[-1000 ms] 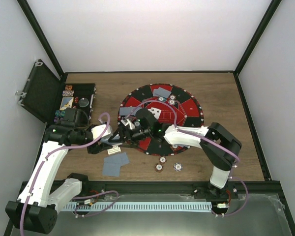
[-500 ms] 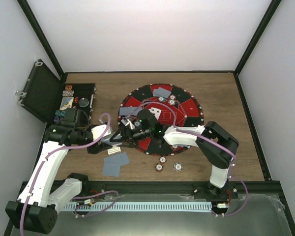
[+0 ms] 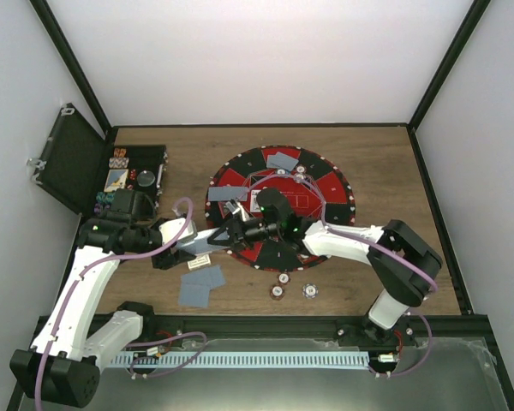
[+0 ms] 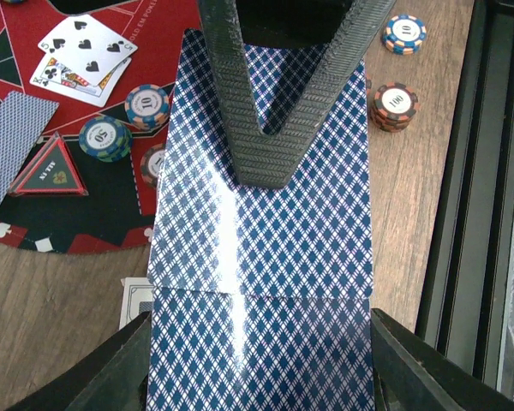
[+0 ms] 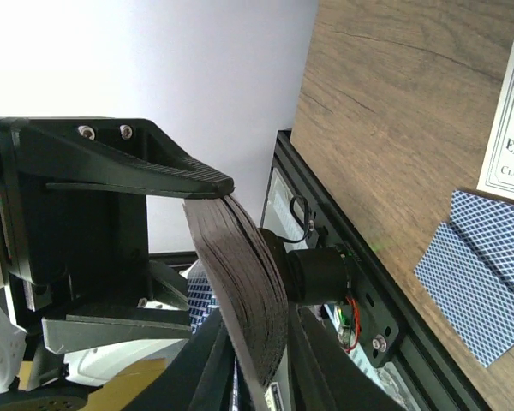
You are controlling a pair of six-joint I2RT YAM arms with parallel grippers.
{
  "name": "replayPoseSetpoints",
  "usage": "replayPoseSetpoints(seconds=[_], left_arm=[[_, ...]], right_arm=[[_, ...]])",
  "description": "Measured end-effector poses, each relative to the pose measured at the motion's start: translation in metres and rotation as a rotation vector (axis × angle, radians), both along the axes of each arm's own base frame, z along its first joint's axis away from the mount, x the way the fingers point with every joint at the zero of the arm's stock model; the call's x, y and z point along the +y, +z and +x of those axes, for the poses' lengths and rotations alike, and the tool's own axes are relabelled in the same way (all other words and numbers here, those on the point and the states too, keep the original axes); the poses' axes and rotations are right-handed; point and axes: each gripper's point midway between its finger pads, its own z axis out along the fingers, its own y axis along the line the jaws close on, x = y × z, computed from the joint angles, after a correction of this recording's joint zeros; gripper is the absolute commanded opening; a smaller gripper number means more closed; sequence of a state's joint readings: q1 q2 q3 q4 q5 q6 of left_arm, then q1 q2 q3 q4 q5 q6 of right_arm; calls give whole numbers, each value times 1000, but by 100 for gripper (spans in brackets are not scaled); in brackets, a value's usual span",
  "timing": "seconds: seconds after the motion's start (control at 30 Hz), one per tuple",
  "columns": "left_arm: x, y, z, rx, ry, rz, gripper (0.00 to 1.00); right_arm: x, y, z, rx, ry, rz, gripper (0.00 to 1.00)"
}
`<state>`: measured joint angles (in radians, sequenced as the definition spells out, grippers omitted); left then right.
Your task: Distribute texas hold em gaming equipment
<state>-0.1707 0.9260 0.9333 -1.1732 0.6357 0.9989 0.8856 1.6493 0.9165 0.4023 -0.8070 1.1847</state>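
**Deck held at the 8 o'clock rim of the mat, right jaws closing on its top card**

The left jaws are closed on a deck of playing cards [image 4: 261, 351], with 1 finger [image 4: 111, 372] at each long side. They hold it over the surface [image 3: 394, 171] at the 8 o'clock rim of the round red-and-black mat [image 3: 334, 184]. The card backs show a blue diamond pattern. The top card [image 4: 325, 223] lies pushed forward from the rest of the deck.

The right jaws reach in from the mat side. Their 2 ribbed fingertips [image 4: 236, 137] form a V on the back of this top card, with a small gap between the tips. I cannot tell if the card is pinched between them or only pressed.

On the wood at 7 o'clock from the mat lie 2 face-down cards [image 3: 201, 284], partly overlapped, and a white printed card [image 3: 199, 263] is just beside them. At 6 o'clock, 3 small chip stacks [image 3: 277, 292] sit on the wood near the mat rim.

On the mat the left wrist view shows 2 face-up cards [image 4: 81, 56], 2 blue chip stacks [image 4: 147, 104] marked 10 and a red triangular marker [image 4: 50, 167]. The black hinged case [image 3: 128, 180] stands open at 9 o'clock from the mat.
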Motion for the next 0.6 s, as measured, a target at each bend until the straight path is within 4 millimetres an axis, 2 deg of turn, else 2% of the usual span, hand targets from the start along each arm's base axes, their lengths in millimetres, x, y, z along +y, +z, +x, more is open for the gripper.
replayPoseSetpoints(seconds=[0.2, 0.37, 0.5, 0.6], left_arm=[[-1, 0, -1, 2, -2, -4, 5], [0, 0, -1, 2, 1, 2, 5], [0, 0, 0, 0, 1, 1, 5], [0, 0, 0, 0, 1, 1, 5]], right_arm=[[-6, 2, 0, -20, -16, -29, 8], [-22, 7, 9, -42, -43, -53, 1], [-44, 7, 27, -81, -97, -104, 1], [-63, 2, 52, -130, -159, -187, 1]])
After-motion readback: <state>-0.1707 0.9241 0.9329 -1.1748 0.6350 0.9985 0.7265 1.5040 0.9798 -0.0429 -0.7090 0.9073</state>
